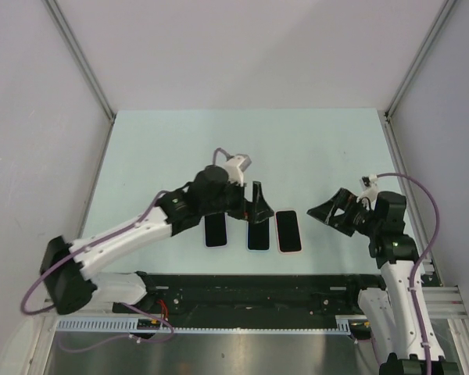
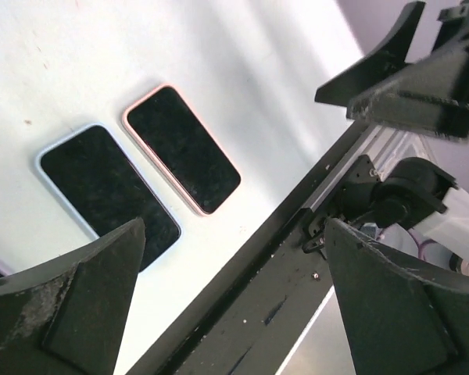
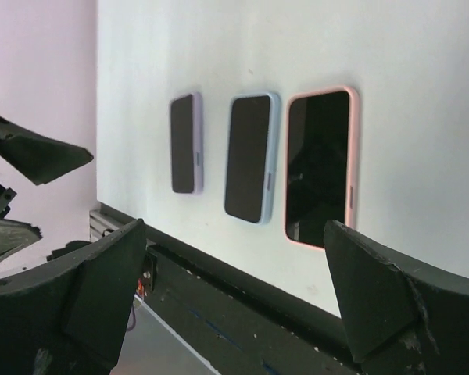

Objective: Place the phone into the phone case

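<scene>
Three dark-faced slabs lie flat side by side near the table's front edge: one with a purple rim (image 1: 216,231), one with a blue rim (image 1: 257,234) and one with a pink rim (image 1: 288,231). I cannot tell which are phones inside cases and which are empty. My left gripper (image 1: 254,205) is open and empty, hovering high above the table near the blue one. In the left wrist view the blue (image 2: 108,195) and pink (image 2: 182,148) ones lie beyond its gripper (image 2: 233,234). My right gripper (image 1: 336,212) is open and empty, right of the pink one. The right wrist view shows all three: purple (image 3: 184,143), blue (image 3: 250,156), pink (image 3: 319,166).
A black rail (image 1: 250,285) runs along the table's near edge in front of the slabs. White walls close in the pale table (image 1: 242,148) at the back and sides.
</scene>
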{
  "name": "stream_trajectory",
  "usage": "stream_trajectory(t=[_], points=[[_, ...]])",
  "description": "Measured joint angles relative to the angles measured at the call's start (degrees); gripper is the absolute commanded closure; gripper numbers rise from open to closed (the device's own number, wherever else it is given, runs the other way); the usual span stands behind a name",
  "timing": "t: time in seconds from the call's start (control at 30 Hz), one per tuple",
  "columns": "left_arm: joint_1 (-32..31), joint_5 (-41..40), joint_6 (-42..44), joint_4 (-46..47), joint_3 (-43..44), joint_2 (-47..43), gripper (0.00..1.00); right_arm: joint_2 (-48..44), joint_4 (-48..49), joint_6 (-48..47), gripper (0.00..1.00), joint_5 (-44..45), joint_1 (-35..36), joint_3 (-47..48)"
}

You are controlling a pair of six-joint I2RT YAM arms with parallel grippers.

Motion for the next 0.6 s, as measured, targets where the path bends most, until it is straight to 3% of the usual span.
stream_trajectory(t=[0.17,0.37,0.6], points=[[0.04,-3.02,4.04,0.13,-5.27,-17.86,0.00,-2.80,-0.90,-0.37,0.00,-1.07,0.00,7.37],[0.04,-6.75,5.16,0.28,-10.34,-32.89,0.00,-5.05,-0.50,0.50,0.00,-2.75,0.00,10.40],[0.04,-10.19,5.40,-0.48,-12.50,-40.00,0.00,-5.84,-1.57,0.61,0.00,-2.84,0.00,10.69]])
